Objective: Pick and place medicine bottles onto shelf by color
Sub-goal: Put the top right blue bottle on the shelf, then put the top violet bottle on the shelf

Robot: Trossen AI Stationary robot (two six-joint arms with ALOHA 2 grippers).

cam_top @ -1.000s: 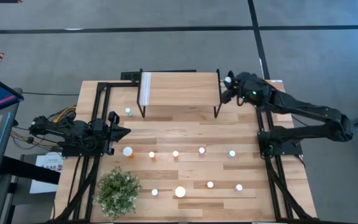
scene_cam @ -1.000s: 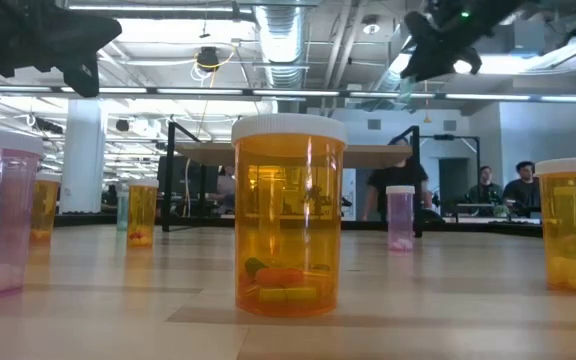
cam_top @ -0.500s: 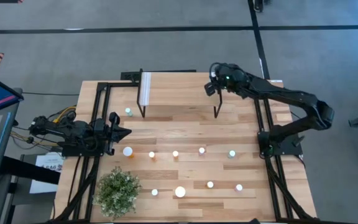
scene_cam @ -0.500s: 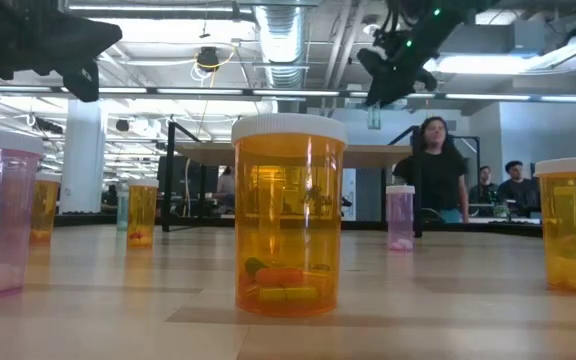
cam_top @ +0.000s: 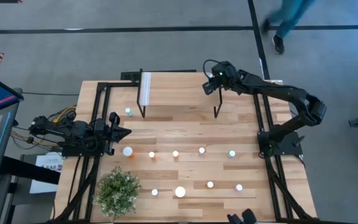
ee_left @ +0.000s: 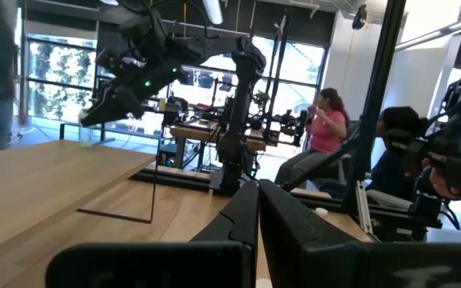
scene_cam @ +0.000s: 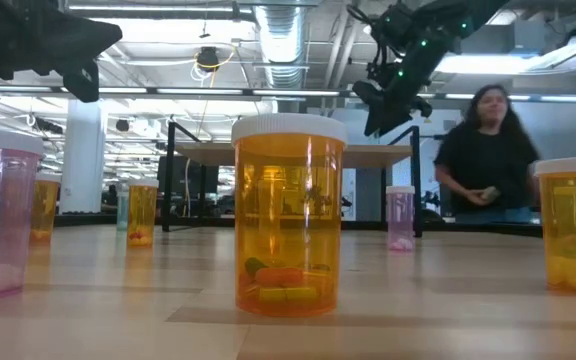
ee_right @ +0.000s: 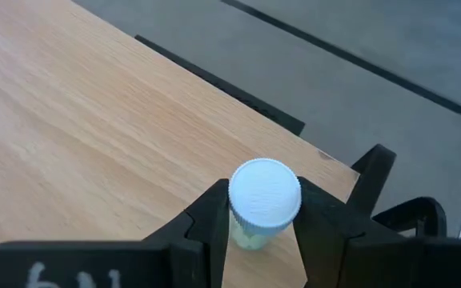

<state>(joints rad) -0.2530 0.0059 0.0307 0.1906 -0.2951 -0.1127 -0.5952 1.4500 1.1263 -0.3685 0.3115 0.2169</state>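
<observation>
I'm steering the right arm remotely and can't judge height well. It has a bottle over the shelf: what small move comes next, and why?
Probably lower it straight down. The right gripper is shut on a teal bottle, cap up, over the shelf near its right end, and the low view shows the gripper above the plank, so opening now could drop it. The left gripper waits shut at the table's left.

Raised light-wood plank shelf [cam_top: 179, 89] at table's far edge; small white-capped bottle [ee_right: 264, 202] clamped between right gripper [cam_top: 211, 84] fingers above shelf's right end; left gripper [cam_top: 122, 131] at left edge; loose bottles [cam_top: 201, 150] scattered nearer; bushy green plant [cam_top: 117, 191] near-left corner.
</observation>
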